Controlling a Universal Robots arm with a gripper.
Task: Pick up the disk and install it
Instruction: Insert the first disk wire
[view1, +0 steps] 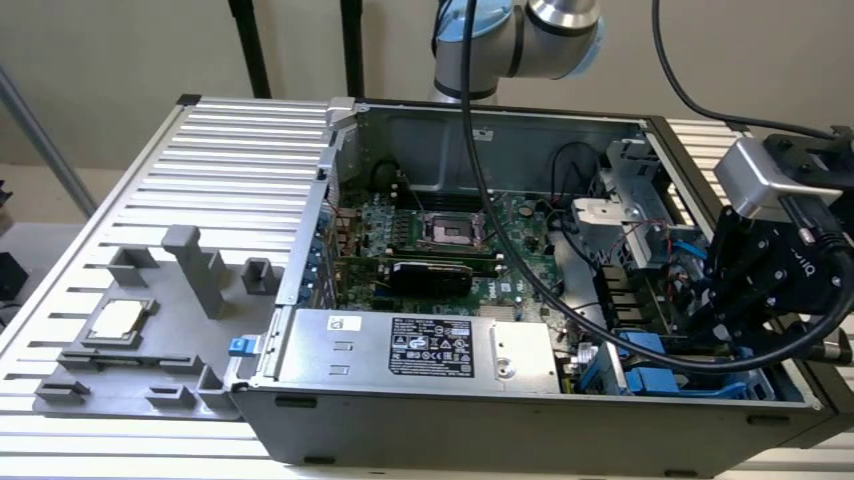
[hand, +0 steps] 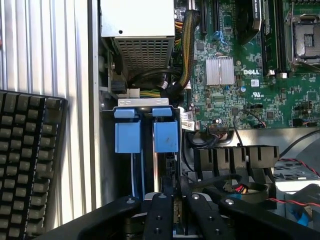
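My gripper (hand: 175, 201) hangs over the drive bay at the front corner of the open computer case (view1: 534, 420), at the exterior view's right. Its black fingers (hand: 160, 212) stand close together on a thin part seen edge-on, the disk (hand: 175, 216), which points down into the bay. Two bright blue carrier tabs (hand: 165, 136) (hand: 127, 137) sit side by side just beyond the fingertips. In the exterior view the gripper body (view1: 747, 290) hides the fingers, and blue plastic (view1: 661, 383) shows below it in the bay.
The grey power supply box (view1: 414, 345) lies beside the bay, with cable bundles (hand: 187, 50) running past it. The motherboard (view1: 441, 235) fills the case floor. A grey fixture plate with a small silver chip (view1: 118, 318) lies at the exterior view's left. A black keyboard (hand: 30, 160) lies outside the case wall.
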